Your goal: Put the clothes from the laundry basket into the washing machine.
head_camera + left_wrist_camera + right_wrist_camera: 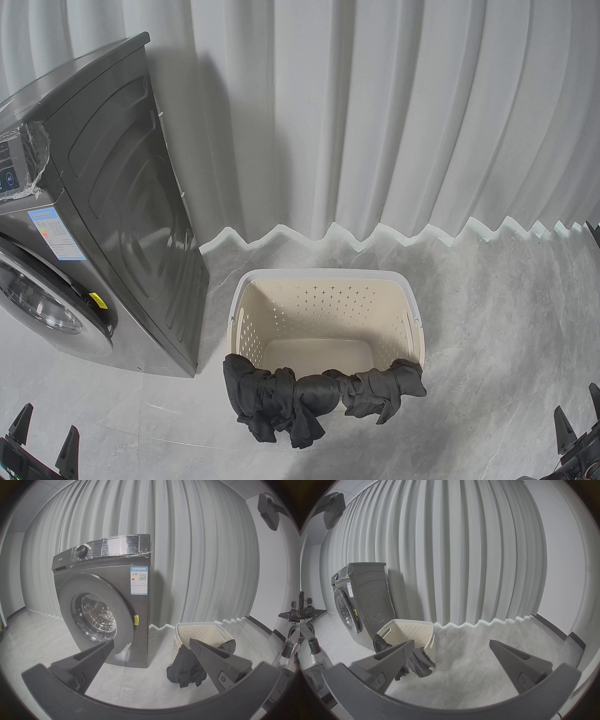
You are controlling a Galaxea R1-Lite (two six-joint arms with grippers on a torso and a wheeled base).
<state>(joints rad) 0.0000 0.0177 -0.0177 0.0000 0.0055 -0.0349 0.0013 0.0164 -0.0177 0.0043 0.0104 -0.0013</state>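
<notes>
The left gripper [151,641] and right gripper [451,641], fingers spread wide and holding nothing, sit at 8 and 4 o'clock of the laundry basket [325,275], whose 6 o'clock rim carries the clothes [312,394], with open floor [500,325] between.

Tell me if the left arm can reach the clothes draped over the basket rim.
Probably yes: the left gripper is open, and only bare floor lies between it and the clothes on the basket's near rim.

Dark clothes [294,397] over near rim of cream laundry basket [325,273], beside grey washing machine [125,206].
</notes>
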